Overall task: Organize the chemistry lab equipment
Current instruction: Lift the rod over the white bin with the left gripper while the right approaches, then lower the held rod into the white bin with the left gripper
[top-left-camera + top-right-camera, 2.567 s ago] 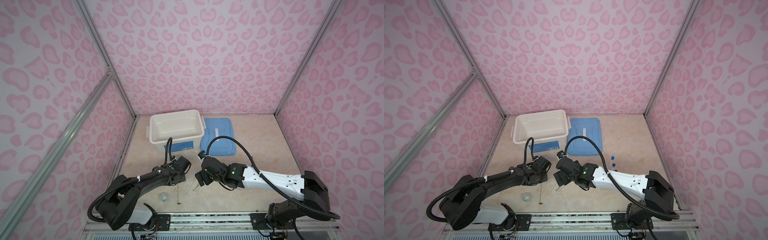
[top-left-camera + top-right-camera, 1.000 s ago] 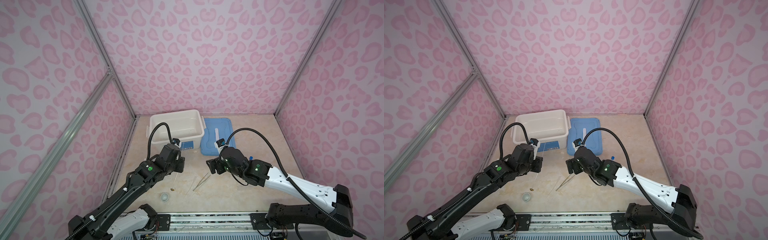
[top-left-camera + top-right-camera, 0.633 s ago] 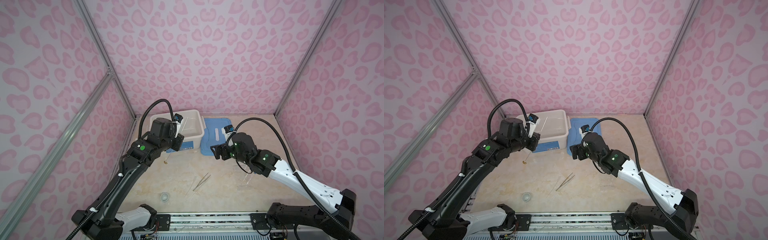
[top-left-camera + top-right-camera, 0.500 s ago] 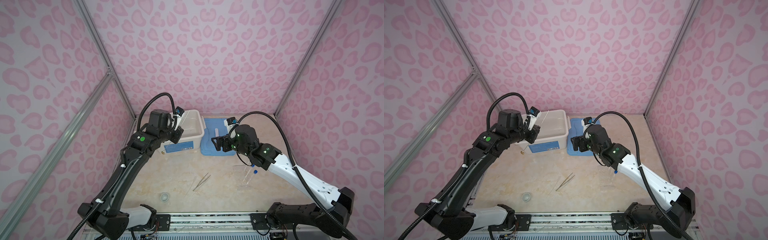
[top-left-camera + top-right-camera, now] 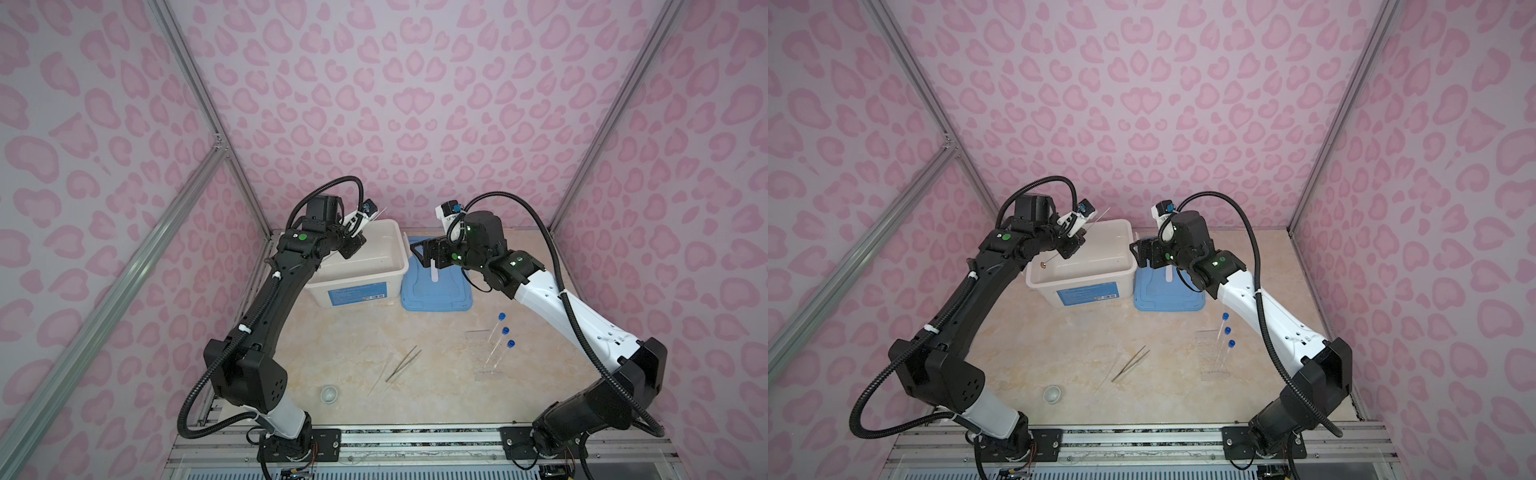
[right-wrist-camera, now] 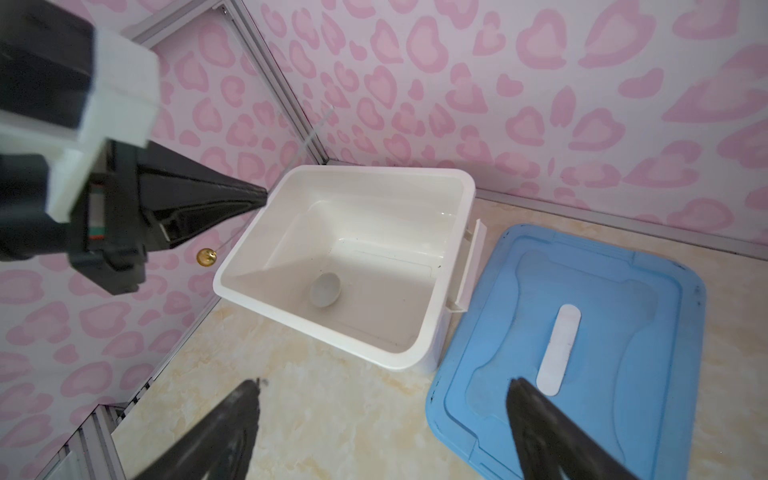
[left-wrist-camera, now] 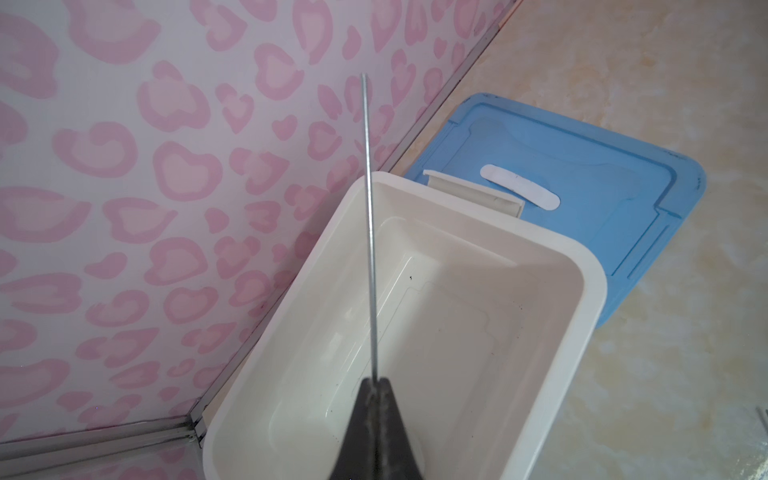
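Note:
My left gripper (image 7: 375, 380) is shut on the long thin rod (image 7: 369, 216), held tilted over the white bin (image 5: 1084, 278); its brass ball end (image 6: 205, 257) hangs outside the bin's left rim. One small white dish (image 6: 325, 289) lies in the bin, another dish (image 5: 328, 393) on the table front. My right gripper (image 6: 384, 382) is open and holds nothing, above the gap between bin and blue lid (image 5: 436, 295). Metal tweezers (image 5: 403, 365) lie mid-table beside a faint clear dropper (image 5: 377, 383). Three blue-capped tubes (image 5: 505, 331) lean in the clear rack (image 5: 486, 361).
Pink patterned walls close in on three sides, and the bin sits in the back left corner against them. A metal rail (image 5: 415, 440) runs along the table's front edge. The left gripper (image 6: 264, 195) shows close by in the right wrist view.
My left arm has lifted the rod from the front of the table up and back over the bin. My right gripper has risen and moved back toward the bin and lid, still open.

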Robot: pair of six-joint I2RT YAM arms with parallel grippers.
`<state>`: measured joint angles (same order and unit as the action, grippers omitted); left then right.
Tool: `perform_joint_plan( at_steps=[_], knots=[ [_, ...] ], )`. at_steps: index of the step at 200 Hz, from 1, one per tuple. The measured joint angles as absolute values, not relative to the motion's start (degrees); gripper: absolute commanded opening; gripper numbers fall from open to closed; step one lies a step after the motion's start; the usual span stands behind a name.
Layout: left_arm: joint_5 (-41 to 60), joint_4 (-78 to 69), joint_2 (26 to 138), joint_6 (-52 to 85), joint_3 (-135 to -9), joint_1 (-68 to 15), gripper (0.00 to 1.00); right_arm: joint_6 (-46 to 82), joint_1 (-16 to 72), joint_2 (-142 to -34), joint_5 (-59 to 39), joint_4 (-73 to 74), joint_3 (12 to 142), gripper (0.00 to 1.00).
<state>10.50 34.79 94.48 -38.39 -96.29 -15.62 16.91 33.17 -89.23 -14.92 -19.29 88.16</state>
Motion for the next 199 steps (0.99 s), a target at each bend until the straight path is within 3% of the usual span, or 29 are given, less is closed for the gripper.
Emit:
perform_joint_plan(
  at_steps=[100,199],
  knots=[
    [12.58,33.36,106.76,-44.66,-95.02,-14.26,0.03,9.63,33.04,-98.56,-20.05,-22.9,96.01,0.91],
    [14.57,35.44,111.07,-47.62,-94.37,-14.26,0.03,6.28,34.39,-104.57,-20.56,-28.62,101.25,0.9]
  ],
)
